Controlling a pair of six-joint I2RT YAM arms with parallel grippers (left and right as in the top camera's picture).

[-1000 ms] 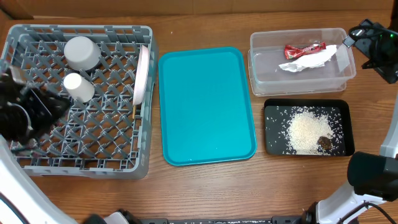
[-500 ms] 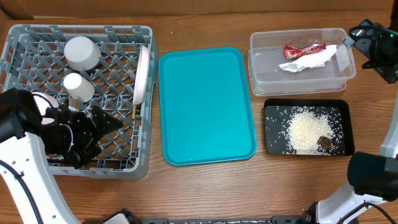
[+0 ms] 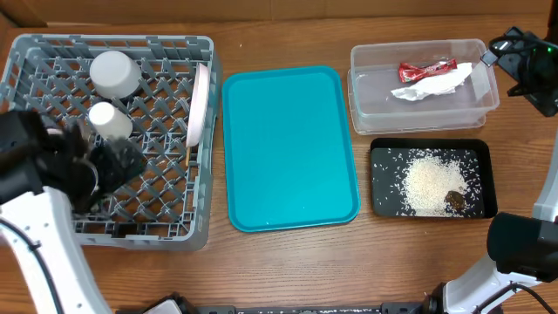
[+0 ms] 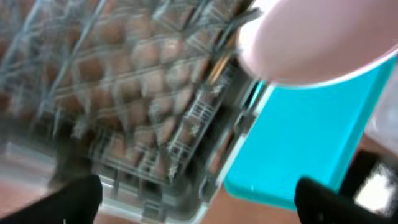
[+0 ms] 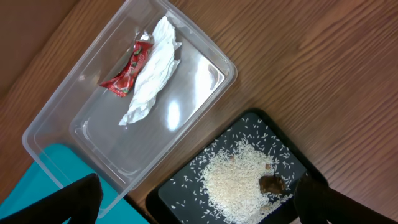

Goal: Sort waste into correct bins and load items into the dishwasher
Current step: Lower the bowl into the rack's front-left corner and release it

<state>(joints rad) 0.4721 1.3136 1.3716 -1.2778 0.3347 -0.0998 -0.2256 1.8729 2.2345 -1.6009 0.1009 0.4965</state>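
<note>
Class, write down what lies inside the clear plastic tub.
The clear tub holds a red snack wrapper and a crumpled white napkin, side by side and touching. Anything beneath the napkin is hidden.

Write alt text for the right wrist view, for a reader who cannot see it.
A clear tub holding a red wrapper and a crumpled white napkin sits on a wooden table, seen from above. Beside it, a black tray holds white rice and a small brown chunk.
</note>
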